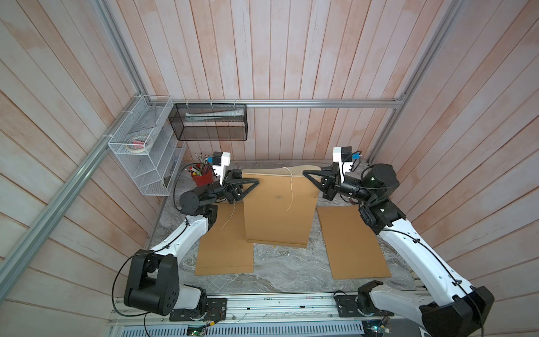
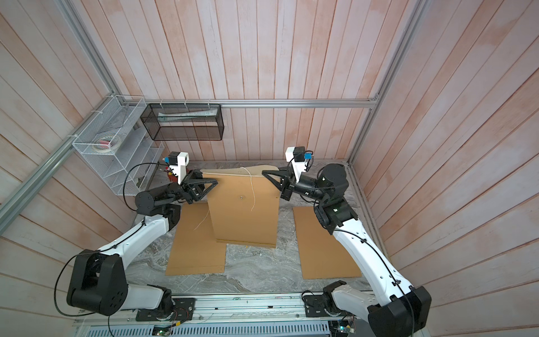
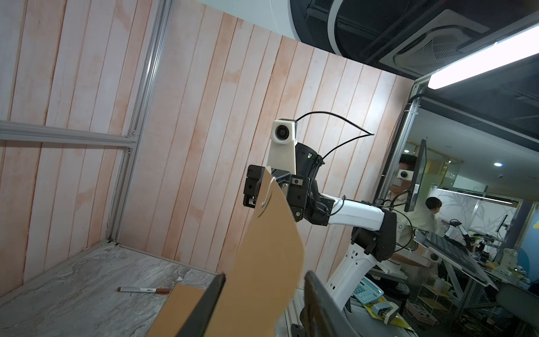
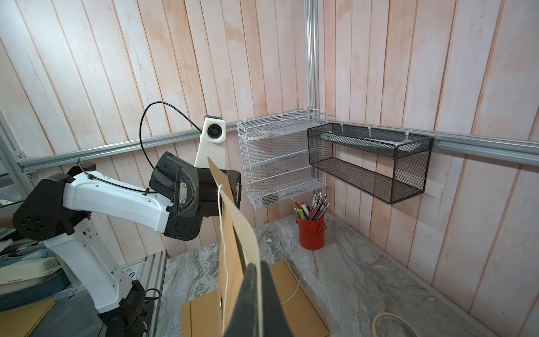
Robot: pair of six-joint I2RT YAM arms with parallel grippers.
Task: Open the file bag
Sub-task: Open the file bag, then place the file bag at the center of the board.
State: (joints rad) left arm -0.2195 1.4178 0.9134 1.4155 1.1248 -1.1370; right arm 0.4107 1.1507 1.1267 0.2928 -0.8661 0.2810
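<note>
The file bag (image 1: 277,216) (image 2: 243,218) is a brown paper envelope held upright over the table, its lower edge hanging clear of it. Its flap (image 1: 280,170) is lifted at the top, and a loose white string (image 1: 291,189) hangs down the front past the button (image 1: 279,197). My right gripper (image 1: 305,174) (image 4: 259,264) is shut on the flap's right end. My left gripper (image 1: 251,180) (image 3: 265,275) is at the bag's upper left corner, its jaws standing apart with the bag's paper (image 3: 262,248) between them.
Two more brown envelopes lie flat, one on the left (image 1: 224,251) and one on the right (image 1: 353,242). A red pen cup (image 1: 202,178) stands at the back left under a white wire rack (image 1: 143,151) and a black mesh basket (image 1: 210,122). A marker (image 3: 144,289) lies at the back.
</note>
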